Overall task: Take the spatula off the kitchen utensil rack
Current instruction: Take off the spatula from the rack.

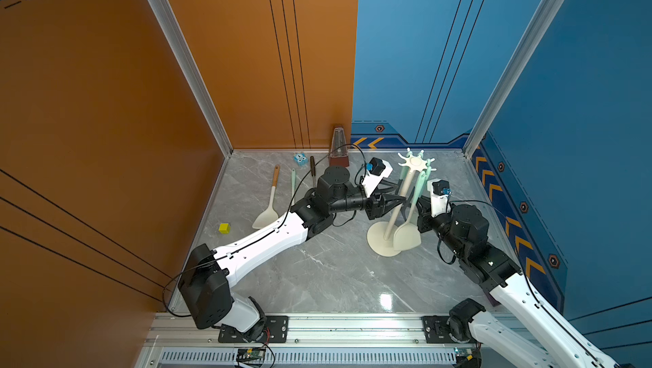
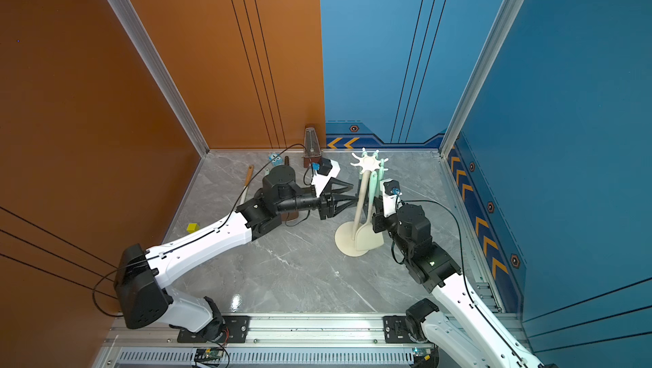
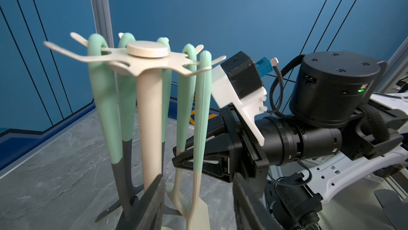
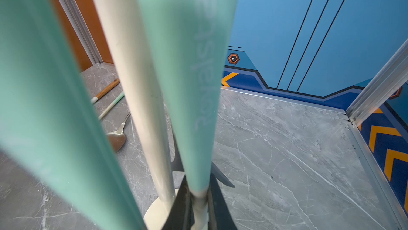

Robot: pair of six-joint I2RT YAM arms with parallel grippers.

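Grey marble tabletop, orange wall on one side, blue on the other. Kitchen utensil rack stands upright toward the blue side, round base flat on the table.

Spatula hangs on the rack: mint handle, cream blade. In the left wrist view its loop sits over a prong of the crown, so it is not off yet. The blade hangs low, overlapping the rack's base in both top views.

Right gripper is clamped on the spatula's neck, right where mint turns to cream. Its fingers are tight on both sides in the right wrist view.

Left gripper is at the rack's pole, about mid-height, coming in from the orange side. Its jaws are apart, and the left wrist view shows the pole at one finger and the spatula's handle in the gap. Can't tell whether it touches the pole.

More mint-handled utensils hang from other prongs.

Off the rack, on the orange side: a wooden-handled turner, a mint-handled tool, a dark-handled tool, a yellow cube, a small blue toy. Metronome stands at the back wall.
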